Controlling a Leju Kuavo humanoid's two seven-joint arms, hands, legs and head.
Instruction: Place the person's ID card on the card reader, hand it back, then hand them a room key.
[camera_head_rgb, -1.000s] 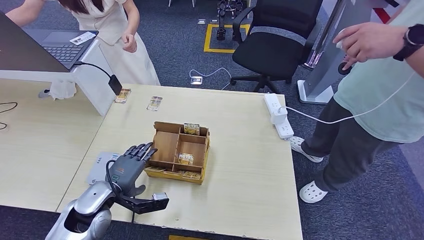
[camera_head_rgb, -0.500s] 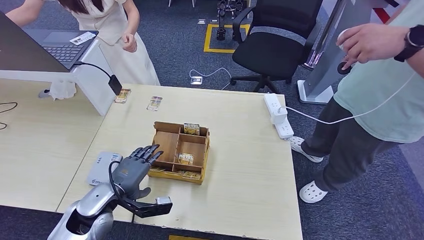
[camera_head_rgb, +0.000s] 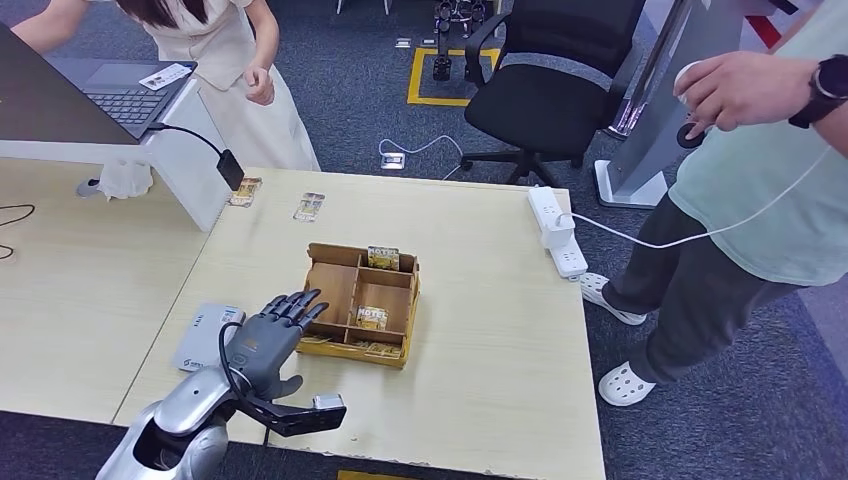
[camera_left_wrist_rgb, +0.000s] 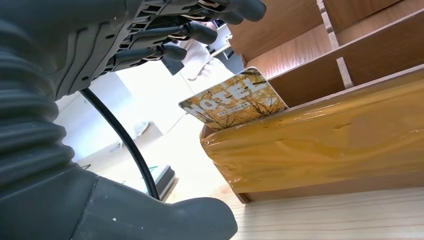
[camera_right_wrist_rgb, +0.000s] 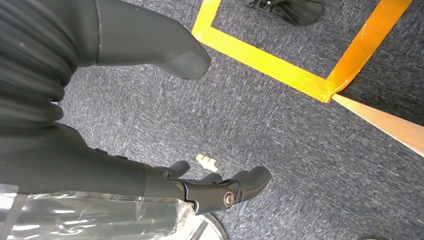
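Observation:
My left hand (camera_head_rgb: 262, 343) hovers low over the table with its fingers spread and nothing in it, just left of the wooden key box (camera_head_rgb: 345, 258). Its fingertips reach toward the box's near left corner. Hotel key cards stand in the box: one at the far side (camera_head_rgb: 383, 257), one in a near compartment (camera_head_rgb: 372, 317). In the left wrist view a hotel card (camera_left_wrist_rgb: 232, 100) sticks up from the box (camera_left_wrist_rgb: 320, 145), close beyond my left hand (camera_left_wrist_rgb: 150, 45). The grey card reader (camera_head_rgb: 205, 335) lies left of the hand. My right hand (camera_right_wrist_rgb: 115, 170) hangs empty over the carpet.
Two loose cards (camera_head_rgb: 245, 190) (camera_head_rgb: 309, 206) lie at the table's far left. A laptop (camera_head_rgb: 125, 100) with a card (camera_head_rgb: 165, 76) on it stands by a person in a cream dress (camera_head_rgb: 225, 60). A power strip (camera_head_rgb: 556, 228) lies at the right edge, beside a person in green (camera_head_rgb: 760, 190).
My left hand has drawn slightly back toward the near edge, uncovering more of the card reader. In the last half second it has barely moved.

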